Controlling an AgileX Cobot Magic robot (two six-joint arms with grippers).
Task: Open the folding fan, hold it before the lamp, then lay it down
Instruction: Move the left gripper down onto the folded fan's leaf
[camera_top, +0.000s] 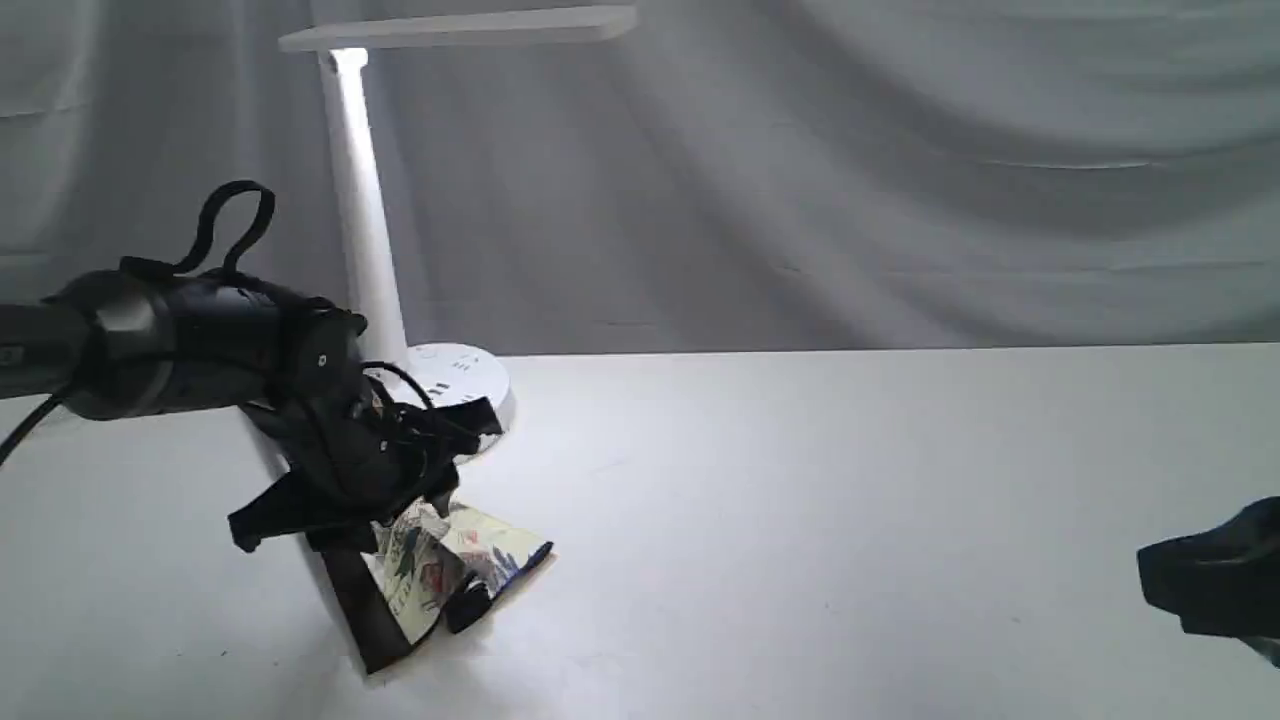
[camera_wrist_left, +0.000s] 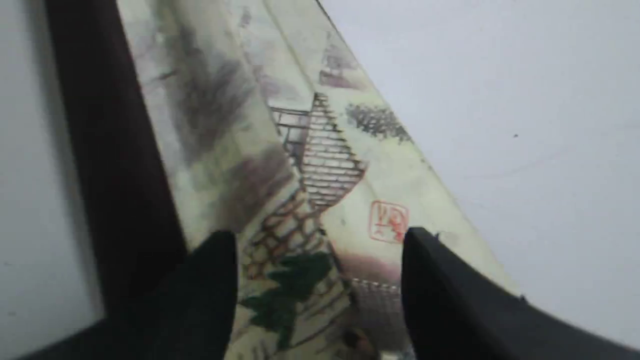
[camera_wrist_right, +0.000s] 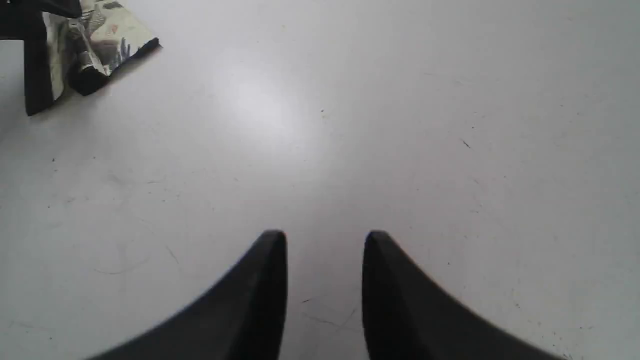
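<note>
The folding fan (camera_top: 500, 545) lies partly spread on the white table in front of the lamp's base; in the left wrist view the folding fan (camera_wrist_left: 325, 150) shows its painted cream leaf and a dark maroon outer rib. My left gripper (camera_top: 407, 512) reaches down onto it. Its jaws stand half open, and the left gripper (camera_wrist_left: 320, 240) straddles the painted leaf, one finger over the dark rib. The white lamp (camera_top: 365, 230) stands behind, lit. My right gripper (camera_wrist_right: 325, 237) hovers over bare table, open and empty, and shows at the right edge as the right gripper (camera_top: 1215, 585).
A grey cloth backdrop (camera_top: 850, 180) hangs behind the table. The white table (camera_top: 800, 520) stretches between the fan and the right arm. The lamp's round base (camera_top: 455, 375) sits just behind the left gripper.
</note>
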